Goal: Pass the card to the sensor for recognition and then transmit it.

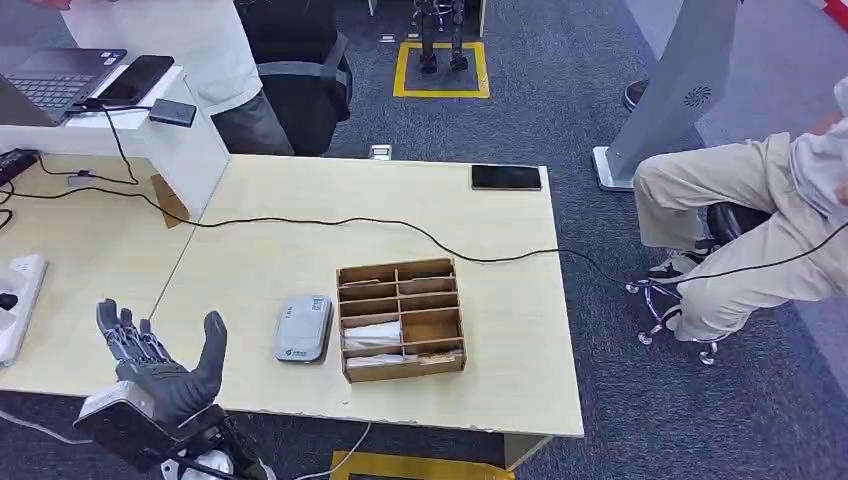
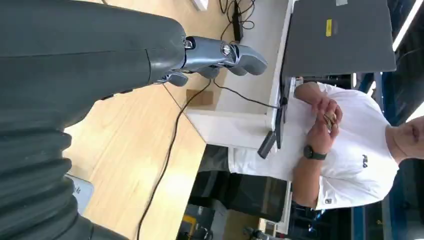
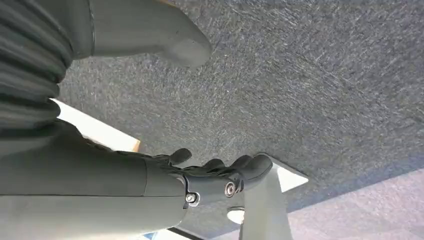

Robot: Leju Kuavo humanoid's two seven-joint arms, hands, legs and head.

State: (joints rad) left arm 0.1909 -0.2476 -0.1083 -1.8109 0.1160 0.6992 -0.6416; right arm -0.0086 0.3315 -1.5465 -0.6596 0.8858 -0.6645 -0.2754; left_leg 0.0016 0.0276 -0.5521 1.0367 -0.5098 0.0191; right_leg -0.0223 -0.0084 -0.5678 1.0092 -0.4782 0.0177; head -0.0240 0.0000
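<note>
Light wood-grain desk (image 1: pixel 300 215), flat rectangular top, pale chipped front edge, butts against a second desk on the left; dark grey-blue carpet (image 1: pixel 560 90) all around. White raised partition shelf (image 1: pixel 170 140) at the back left carries a laptop (image 1: pixel 55 75) and a black phone (image 1: pixel 135 78). Black cable (image 1: pixel 330 222) runs across the desk and off the right edge toward a seated person in beige trousers (image 1: pixel 720 230). Another dark phone (image 1: pixel 506 177) lies flat at the far edge. Wooden divided box (image 1: pixel 400 318) sits near the front edge, white cards (image 1: pixel 372 335) lying in its lower-left slots. Just beside it on the left, not touching, the grey rounded card sensor (image 1: pixel 303 327). White power strip (image 1: pixel 20 300) at far left. Bare desk between sensor and left hand.

Left hand (image 1: pixel 160 365) raised over the front-left desk edge, palm up, fingers spread, holding nothing. Right hand (image 3: pixel 220 175) hangs over carpet, fingers open and extended, nothing in it.
</note>
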